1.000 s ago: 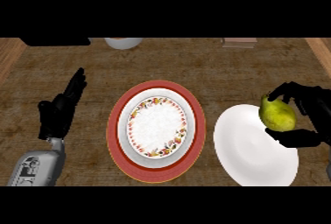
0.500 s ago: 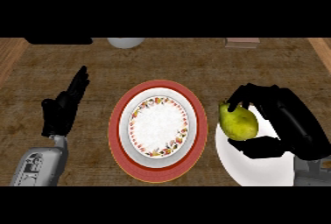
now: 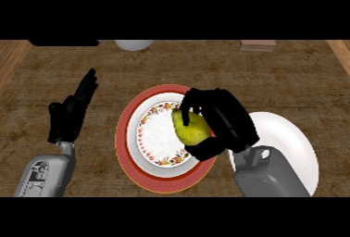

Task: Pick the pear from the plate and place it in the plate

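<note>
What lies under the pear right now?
The pear, held in the right hand, is over the right side of the patterned plate with the red rim. The fingers cover the pear's lower end, so whether it touches the plate cannot be seen.

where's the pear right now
In the head view the pear is held in the right robot hand, over the right side of the red-rimmed plate, left of the white plate.
</note>
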You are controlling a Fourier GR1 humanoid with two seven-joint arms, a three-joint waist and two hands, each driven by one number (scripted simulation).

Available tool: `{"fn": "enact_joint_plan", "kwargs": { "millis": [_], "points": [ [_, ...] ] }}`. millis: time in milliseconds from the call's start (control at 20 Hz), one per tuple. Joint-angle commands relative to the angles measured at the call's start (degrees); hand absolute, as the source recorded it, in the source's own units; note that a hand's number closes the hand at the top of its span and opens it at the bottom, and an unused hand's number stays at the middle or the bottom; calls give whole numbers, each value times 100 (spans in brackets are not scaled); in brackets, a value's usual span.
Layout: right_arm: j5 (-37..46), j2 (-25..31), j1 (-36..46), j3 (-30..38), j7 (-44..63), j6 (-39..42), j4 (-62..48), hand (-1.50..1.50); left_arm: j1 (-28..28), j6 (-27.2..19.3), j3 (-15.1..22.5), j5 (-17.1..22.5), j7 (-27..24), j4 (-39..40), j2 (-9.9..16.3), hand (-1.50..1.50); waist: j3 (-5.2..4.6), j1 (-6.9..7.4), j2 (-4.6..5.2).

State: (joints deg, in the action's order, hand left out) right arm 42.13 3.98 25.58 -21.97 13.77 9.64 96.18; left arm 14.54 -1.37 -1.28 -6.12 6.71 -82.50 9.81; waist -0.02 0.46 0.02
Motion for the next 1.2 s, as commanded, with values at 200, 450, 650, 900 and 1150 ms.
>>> {"fn": "enact_joint_plan", "kwargs": {
  "millis": [200,450,650,900,1150],
  "points": [
    [1127,-391,832,-841,453,-436,-1827,150,-131,45,11,-20,46,-208,1,0,0,44,7],
    [-241,-396,925,-1568,944,-1723,-3025,-150,195,66,-37,-38,65,74,0,0,3,106,31],
    [-1165,-398,1203,-2016,807,-2351,-3498,-150,211,162,-143,114,-184,314,-67,0,3,92,25],
    [-2082,-398,1209,-1781,-264,-2868,-3787,-150,200,-29,49,-132,101,8,-172,0,8,112,35],
    [-2942,-398,1160,-1439,-368,-3391,-3159,-150,20,314,-167,37,-160,168,154,0,6,73,15]
  ]
}}
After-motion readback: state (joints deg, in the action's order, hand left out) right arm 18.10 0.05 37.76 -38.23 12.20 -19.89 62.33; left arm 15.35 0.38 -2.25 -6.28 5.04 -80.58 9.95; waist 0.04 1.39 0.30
